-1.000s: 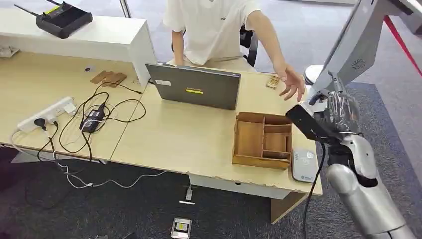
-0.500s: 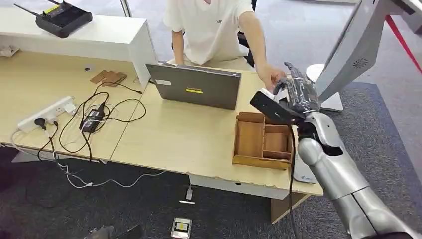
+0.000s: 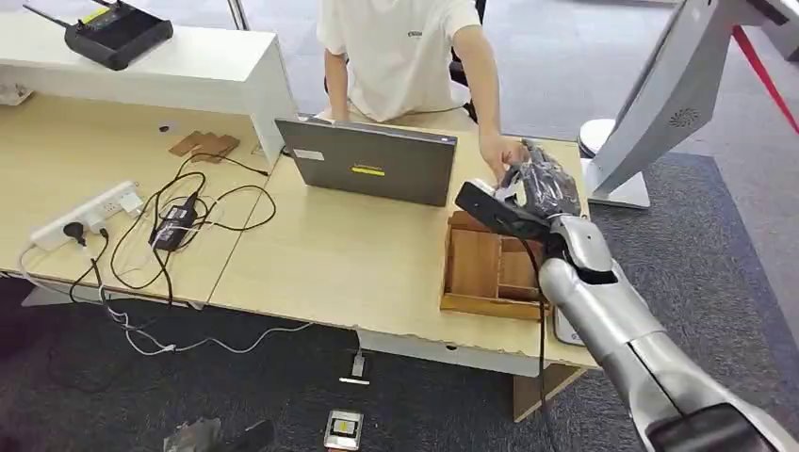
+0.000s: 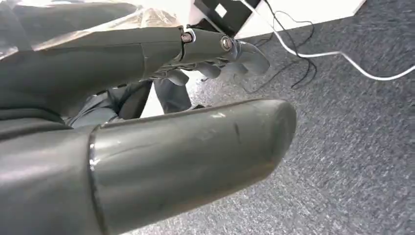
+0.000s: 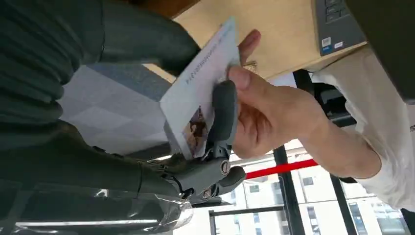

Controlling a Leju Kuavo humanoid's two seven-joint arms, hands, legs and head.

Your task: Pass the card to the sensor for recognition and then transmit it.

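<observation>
The right hand (image 3: 545, 185) is raised above the back of the desk (image 3: 339, 254), just right of the laptop (image 3: 369, 162) and over the far edge of the wooden organizer (image 3: 493, 266). It pinches the card (image 5: 198, 93) between its thick thumb and a dark finger; the card is white with a small picture near one end and a line of print along one edge. A person's hand (image 5: 266, 115), reaching from behind the desk, has its fingers on the same card, so both hands touch it at once. The person wears a white shirt.

The left hand (image 4: 147, 127) hangs over grey carpet, fingers extended and slightly apart, holding nothing.

A pale grey sensor pad (image 3: 563, 330) lies on the desk just right of the organizer, mostly hidden behind the right forearm. A power strip (image 3: 83, 215) with tangled black cables sits on the left part of the desk.
</observation>
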